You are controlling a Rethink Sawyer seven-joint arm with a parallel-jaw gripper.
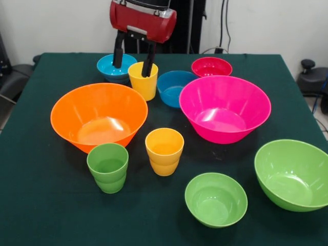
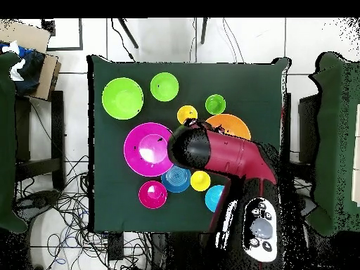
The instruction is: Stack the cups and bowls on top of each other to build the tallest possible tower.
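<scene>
Front view
Gripper (image 1: 134, 57): hangs from the red arm head at the picture's top; two black fingers (image 1: 119, 51) spread wide, pointing down.
Finger placement: both fingers hang high above the pieces, nearer the camera than the light blue bowl (image 1: 114, 67) and the yellow cup (image 1: 143, 80); neither touches plastic.
Yellow cup: upright on the table (image 1: 41, 205), behind and below the fingers, nothing clamped.
Darker blue bowl (image 1: 175, 87): just beside the cup, on the side away from the light blue bowl.
Red-pink bowl (image 1: 211, 67): beyond the darker blue bowl, well apart from the fingers.
Large orange bowl (image 1: 99, 116): below the fingers, its rim near the yellow cup.
Large hot pink bowl (image 1: 224, 108): beside the darker blue bowl, nearer the camera.
Green cup (image 1: 108, 167) and orange-yellow cup (image 1: 164, 151): upright, side by side, just in front of the fingers and below them.
Small lime green bowl (image 1: 216, 199) and large lime green bowl (image 1: 293, 175): nearest the camera.
Stacking: every piece stands alone.

Overhead view
Arm (image 2: 225, 158): covers the gripper and part of the large orange bowl (image 2: 232, 125); the fingers are hidden.
Yellow cup (image 2: 200, 181): shows just at the arm's edge, between the darker blue bowl (image 2: 176, 178) and the light blue bowl (image 2: 214, 197).
Large hot pink bowl (image 2: 148, 148): touching or nearly touching the darker blue bowl.
</scene>
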